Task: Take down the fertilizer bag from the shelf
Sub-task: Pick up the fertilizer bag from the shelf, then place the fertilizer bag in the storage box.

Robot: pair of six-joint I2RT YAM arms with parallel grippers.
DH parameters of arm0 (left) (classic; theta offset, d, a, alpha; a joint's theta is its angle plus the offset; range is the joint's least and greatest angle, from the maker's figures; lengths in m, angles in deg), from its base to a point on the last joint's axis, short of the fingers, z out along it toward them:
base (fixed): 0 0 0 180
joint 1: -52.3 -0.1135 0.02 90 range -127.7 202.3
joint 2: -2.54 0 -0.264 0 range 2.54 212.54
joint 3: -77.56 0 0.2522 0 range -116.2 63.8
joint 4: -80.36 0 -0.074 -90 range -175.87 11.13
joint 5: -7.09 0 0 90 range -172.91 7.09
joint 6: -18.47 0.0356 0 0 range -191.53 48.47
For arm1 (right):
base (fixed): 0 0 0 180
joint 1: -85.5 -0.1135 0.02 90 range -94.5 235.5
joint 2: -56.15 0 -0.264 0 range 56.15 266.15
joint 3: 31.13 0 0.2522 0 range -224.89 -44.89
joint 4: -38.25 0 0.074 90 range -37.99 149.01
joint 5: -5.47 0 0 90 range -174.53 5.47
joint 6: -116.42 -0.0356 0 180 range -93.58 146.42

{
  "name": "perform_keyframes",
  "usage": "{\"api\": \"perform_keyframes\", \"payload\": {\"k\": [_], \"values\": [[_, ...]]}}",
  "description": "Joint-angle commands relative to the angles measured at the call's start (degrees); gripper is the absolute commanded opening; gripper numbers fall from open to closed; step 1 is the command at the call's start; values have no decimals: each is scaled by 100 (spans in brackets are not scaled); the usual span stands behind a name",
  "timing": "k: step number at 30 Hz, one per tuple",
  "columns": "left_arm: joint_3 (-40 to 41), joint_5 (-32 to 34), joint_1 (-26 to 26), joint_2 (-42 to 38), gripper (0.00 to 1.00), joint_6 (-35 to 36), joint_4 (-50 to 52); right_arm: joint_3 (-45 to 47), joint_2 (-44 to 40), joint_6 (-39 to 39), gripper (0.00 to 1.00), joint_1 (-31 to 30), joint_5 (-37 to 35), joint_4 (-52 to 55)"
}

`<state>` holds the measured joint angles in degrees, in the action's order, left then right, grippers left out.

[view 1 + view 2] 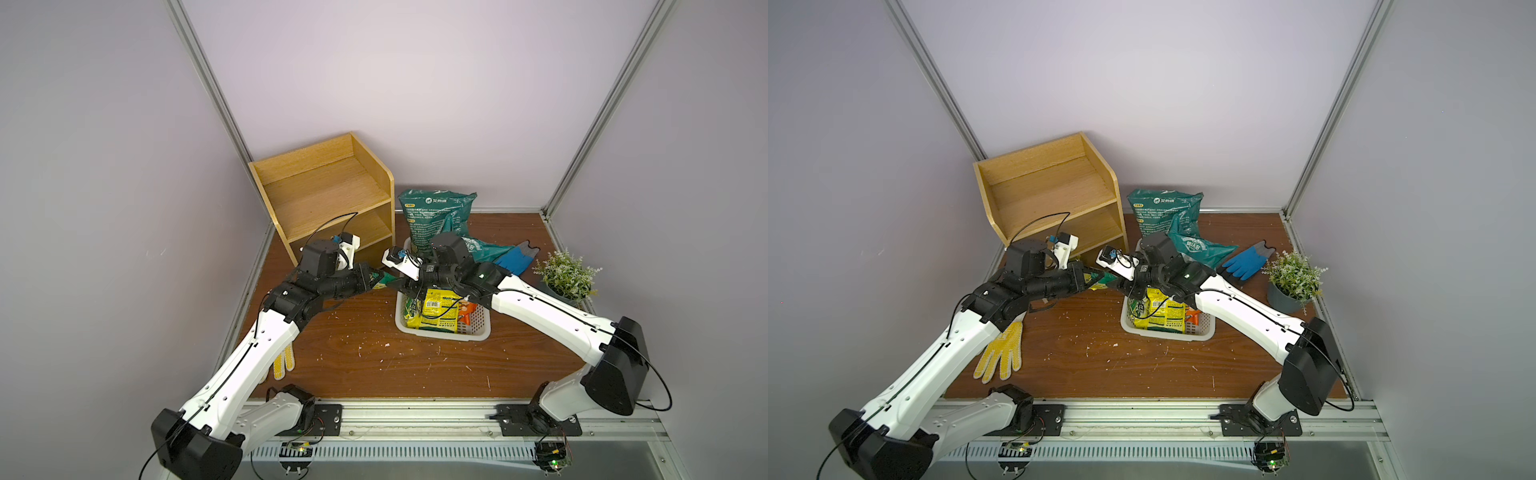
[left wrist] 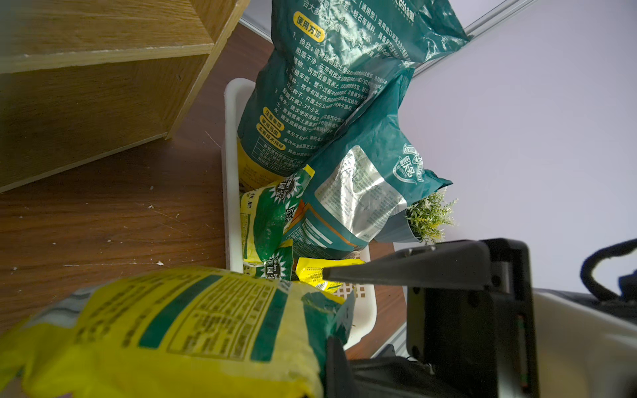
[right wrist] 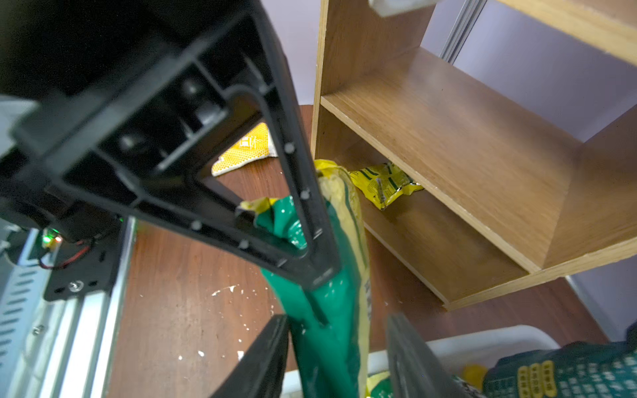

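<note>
A yellow-and-green fertilizer bag [image 2: 189, 327] hangs above the table in front of the light-wood shelf [image 1: 324, 187], between my two arms. My left gripper [image 3: 310, 265] is shut on one green end of the bag [image 3: 331, 303]. At the bag's other end my right gripper [image 3: 336, 327] stands open with a finger on each side. One finger touches the green film and the other is a gap away. In both top views only a sliver of the bag [image 1: 1098, 280] shows between the left gripper [image 1: 81, 282] and the right gripper [image 1: 395, 286]. A second small yellow bag [image 3: 382, 182] lies in the shelf's lowest tier.
A white basket [image 1: 442, 334] right of the shelf holds yellow bags, with tall green bags [image 1: 432, 216] leaning at its back. A blue glove [image 1: 1246, 262] and a potted plant [image 1: 1293, 278] sit at the right. A yellow glove [image 1: 1000, 353] lies under my left arm.
</note>
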<state>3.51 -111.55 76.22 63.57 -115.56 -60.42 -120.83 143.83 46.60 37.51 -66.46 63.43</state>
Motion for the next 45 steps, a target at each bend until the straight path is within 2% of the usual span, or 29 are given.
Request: {"api": "perform_keyframes", "payload": {"k": [1, 2, 6, 7, 13, 14, 16, 17, 24, 26, 32, 39, 45], "values": [[-266, -227, -45, -65, 0, 108, -371, -165, 80, -40, 39, -18, -108, -42], [-282, -238, -54, -55, 0, 101, -367, -178, 114, -54, 35, -18, -115, -60], [-316, -271, -81, -58, 0, 80, -427, -212, 179, -133, 4, -22, -210, -221], [-308, -294, -84, -59, 0, 63, -443, -211, 179, -150, 0, -18, -249, -263], [-177, -360, -107, -101, 0, -182, -884, -197, 68, -217, 0, -20, -477, -432], [-124, -369, -107, -96, 18, -238, -1043, -218, 33, -217, 0, -22, -503, -424], [-55, -197, -107, -100, 96, -438, -1319, -273, -50, -212, 0, -18, -545, -333], [-11, 26, -107, -134, 100, -527, -1450, -317, -106, -194, 0, -13, -586, -249], [497, 2210, -107, -473, 100, -312, -2134, -714, -784, -92, 0, -15, -1087, 949], [721, 2574, -107, -559, 100, -260, -2201, -899, -925, -184, 0, -22, -1299, 1512], [1274, 2651, -107, -730, 100, -159, -2216, -951, -1436, -728, 0, -17, -1704, 2902], [1523, 2545, -107, -736, 100, -272, -2555, -877, -1630, -1284, 0, -61, -1321, 3885], [1588, 2439, -107, -664, 100, -429, -2668, -93, -1554, -1273, 0, -76, -1359, 3941]]}}
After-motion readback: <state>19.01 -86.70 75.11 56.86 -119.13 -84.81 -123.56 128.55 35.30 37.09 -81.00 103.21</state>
